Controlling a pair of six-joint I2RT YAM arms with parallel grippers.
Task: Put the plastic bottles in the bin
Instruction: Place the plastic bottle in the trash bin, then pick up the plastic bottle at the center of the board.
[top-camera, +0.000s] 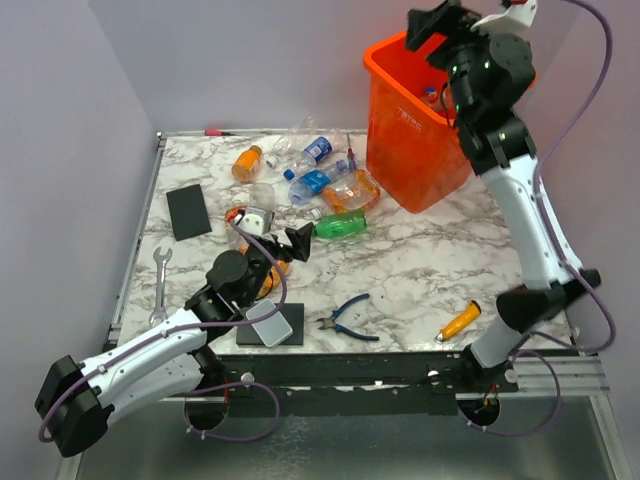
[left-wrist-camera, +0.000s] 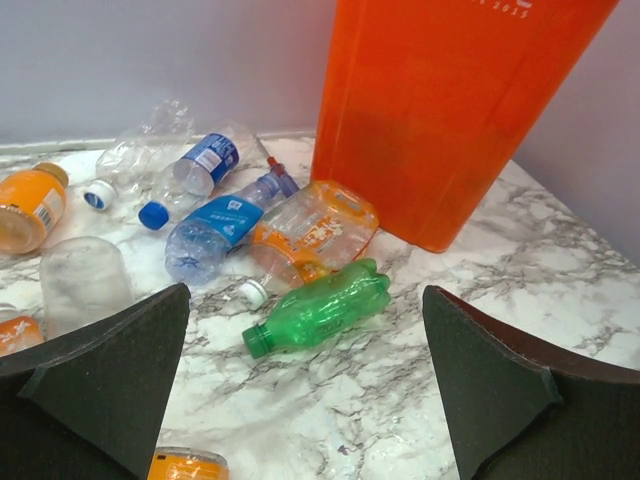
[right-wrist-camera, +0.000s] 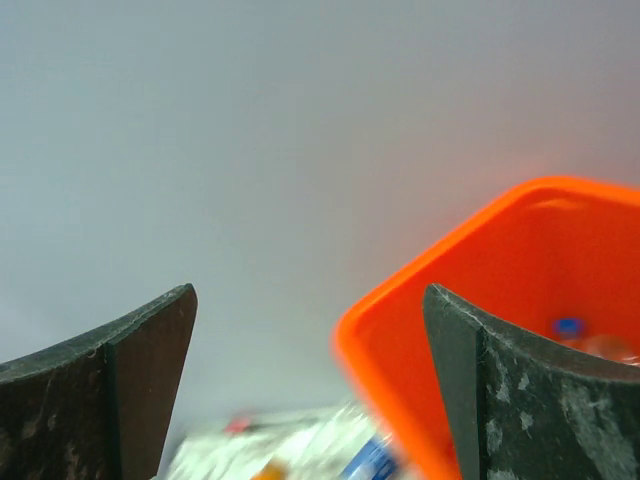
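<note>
Several plastic bottles lie in a loose heap at the back of the marble table: a green one (top-camera: 340, 226) (left-wrist-camera: 320, 307), a blue-labelled one (top-camera: 310, 183) (left-wrist-camera: 215, 225), a crushed orange-labelled one (top-camera: 352, 190) (left-wrist-camera: 315, 230) and an orange one (top-camera: 247, 161) (left-wrist-camera: 28, 205). The tall orange bin (top-camera: 415, 150) (left-wrist-camera: 450, 110) (right-wrist-camera: 520, 270) stands at the back right, with bottles (top-camera: 432, 97) inside. My left gripper (top-camera: 292, 245) (left-wrist-camera: 305, 400) is open and well above the table. Open and empty, my right gripper (top-camera: 432, 28) (right-wrist-camera: 310, 390) hangs above the bin's rim.
Blue-handled pliers (top-camera: 350, 318) and an orange-handled screwdriver (top-camera: 458, 322) lie near the front edge. A wrench (top-camera: 160, 280) and a black block (top-camera: 187, 211) are on the left, a dark pad (top-camera: 270, 325) under the left arm. Purple walls close in the back and sides.
</note>
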